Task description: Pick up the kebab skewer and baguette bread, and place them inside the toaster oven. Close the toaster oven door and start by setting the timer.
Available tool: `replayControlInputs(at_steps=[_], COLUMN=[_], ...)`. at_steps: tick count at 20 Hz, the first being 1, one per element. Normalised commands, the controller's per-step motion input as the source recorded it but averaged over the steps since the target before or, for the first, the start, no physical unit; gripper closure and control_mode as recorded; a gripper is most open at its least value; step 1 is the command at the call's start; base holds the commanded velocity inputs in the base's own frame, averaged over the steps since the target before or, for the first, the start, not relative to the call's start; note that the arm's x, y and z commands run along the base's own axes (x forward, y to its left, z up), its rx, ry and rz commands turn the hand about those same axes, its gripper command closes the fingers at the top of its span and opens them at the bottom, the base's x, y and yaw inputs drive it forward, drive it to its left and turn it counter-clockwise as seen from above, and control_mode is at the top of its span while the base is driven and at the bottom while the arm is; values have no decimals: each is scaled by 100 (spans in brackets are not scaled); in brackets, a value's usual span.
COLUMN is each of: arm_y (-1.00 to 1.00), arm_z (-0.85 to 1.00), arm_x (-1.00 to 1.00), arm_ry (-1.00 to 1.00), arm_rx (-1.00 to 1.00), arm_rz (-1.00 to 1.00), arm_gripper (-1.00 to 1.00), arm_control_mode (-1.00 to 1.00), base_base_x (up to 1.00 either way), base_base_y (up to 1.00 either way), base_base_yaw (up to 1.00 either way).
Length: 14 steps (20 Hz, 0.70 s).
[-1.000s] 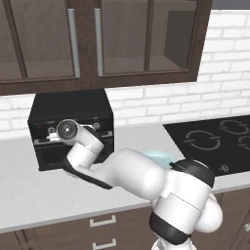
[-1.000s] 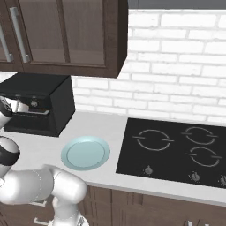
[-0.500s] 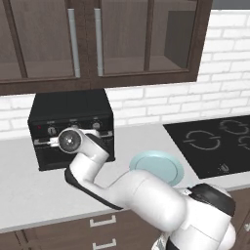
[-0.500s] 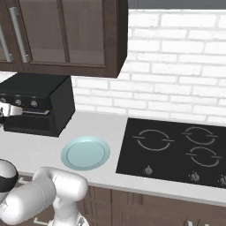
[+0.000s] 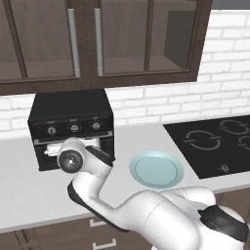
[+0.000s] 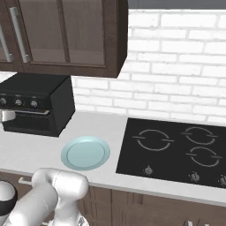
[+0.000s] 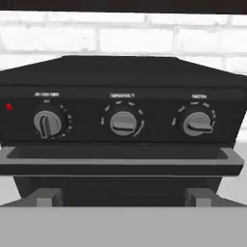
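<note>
White brick backs a pale grey counter [image 5: 29, 195] under dark wood wall cabinets [image 5: 122, 44] with long silver handles. On that counter, at its left end against the wall, stands the toaster oven [image 5: 71, 110], a matte black box with three knobs in a row across its upper front. From the hand view the oven [image 7: 125, 72] is seen square on and close: the left knob [image 7: 47, 122] points roughly downward, the middle knob [image 7: 123, 123] lies level, the right knob [image 7: 197, 124] lies level with its pointer to the right, and a small red light [image 7: 8, 107] glows at the far left of the panel. Below the knobs the toaster oven door [image 7: 120, 185] stands upright and shut, its long handle bar [image 7: 120, 161] running the width of the front.

The gripper [image 5: 73, 145] hovers just in front of the door, near the handle, with its two grey fingertips [image 7: 47, 197] set wide apart and nothing between them. In the right base view the hand [image 6: 6, 115] shows at the picture's left edge, level with the oven's handle. The arm rises from the base, bends back low over the counter edge, then curls up at a round wrist joint [image 5: 72, 161] so that the hand points level at the oven's face.

To the oven's right a light blue plate [image 5: 156, 169] lies flat on the counter, and further right a black cooktop [image 5: 215, 144] with ring markings is set into the surface.
</note>
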Motion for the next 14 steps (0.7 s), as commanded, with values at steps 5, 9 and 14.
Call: replayControlInputs(at_steps=[5,9,14], arm_y=[51,33,16], arm_z=[30,34,27], arm_x=[-5,-7,-27], arm_ry=[-19,-16,-21], arm_rx=[-1,0,0], arm_rz=[0,0,0], arm_gripper=[-100,-100,-100], arm_control_mode=[-100,-100,-100], base_base_x=[0,0,0], base_base_y=[0,0,0], base_base_yaw=[0,0,0])
